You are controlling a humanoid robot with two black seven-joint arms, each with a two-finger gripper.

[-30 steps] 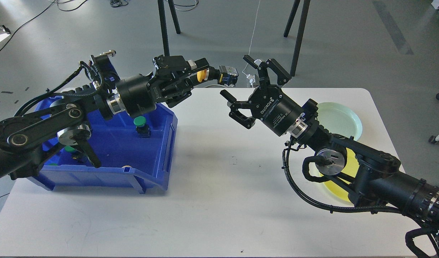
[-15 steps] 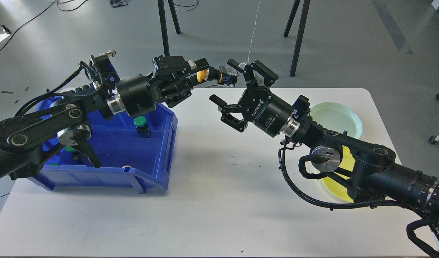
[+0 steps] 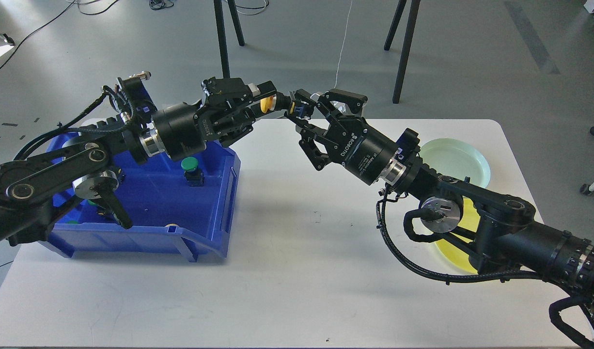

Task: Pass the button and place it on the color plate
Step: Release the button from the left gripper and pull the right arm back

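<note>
My left gripper (image 3: 270,103) is shut on a yellow button (image 3: 266,103) and holds it out over the table's back edge, with its black and blue body (image 3: 300,109) pointing right. My right gripper (image 3: 298,110) is nearly shut; its fingers stand above and below that body, close to it. I cannot tell whether they touch it. A pale green plate (image 3: 459,162) lies at the back right of the table. A yellow plate (image 3: 464,228) lies nearer, mostly hidden under my right arm.
A blue bin (image 3: 214,213) stands on the left of the white table (image 3: 287,271), under my left arm. It holds a green button (image 3: 189,165) and other pieces hidden by the arm. Stand legs (image 3: 222,39) rise from the floor behind the table.
My right gripper has moved left to the button's body, and its fingers now straddle it. My left gripper with the button shifted slightly left.
</note>
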